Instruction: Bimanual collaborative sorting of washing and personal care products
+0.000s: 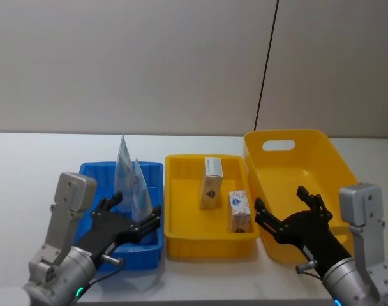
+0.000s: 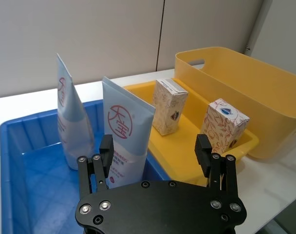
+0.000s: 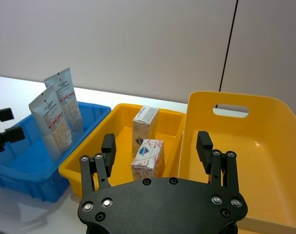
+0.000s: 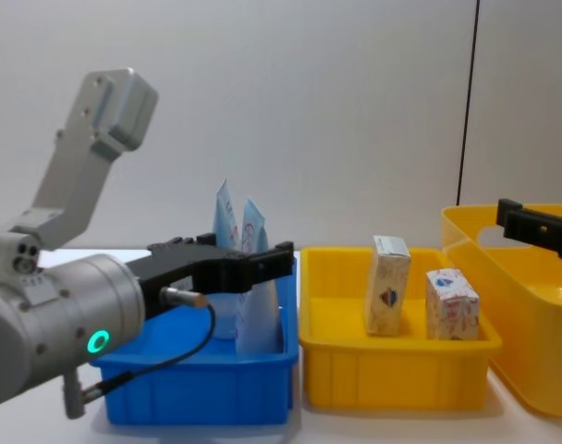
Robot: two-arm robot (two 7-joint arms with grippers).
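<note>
Standing upright with crimped ends up, two pale-blue tubes share the blue bin (image 1: pixel 92 169) at 9 o'clock of the head view. The rear tube (image 1: pixel 122 162) and the front tube (image 1: pixel 140 196) stand near each other, toward the bin's 3 o'clock wall. Each wrist gives you a different face: the left wrist view shows a round red emblem on the front tube, and the right wrist view shows the printed backs of both.

Two cartons stand apart in the shallow yellow tray (image 1: pixel 184 223) at the centre, the far carton (image 1: pixel 211 183) near 12 o'clock and the near carton (image 1: pixel 240 210) at 4 o'clock. The chest view shows you both upright from the side, emblems toward the camera. The deep yellow bin (image 1: pixel 309 166) sits just beside the tray at 3 o'clock.

Your left gripper (image 1: pixel 135 205) hangs over the blue bin's 5 o'clock corner, jaws released and holding nothing, with the front tube just beyond them. The chest view puts them at about mid-height of the tubes. Your right gripper (image 1: pixel 281 199) hovers at the deep bin's 8 o'clock rim, jaws likewise released. All three containers rest on the white bench (image 1: pixel 28 159).
</note>
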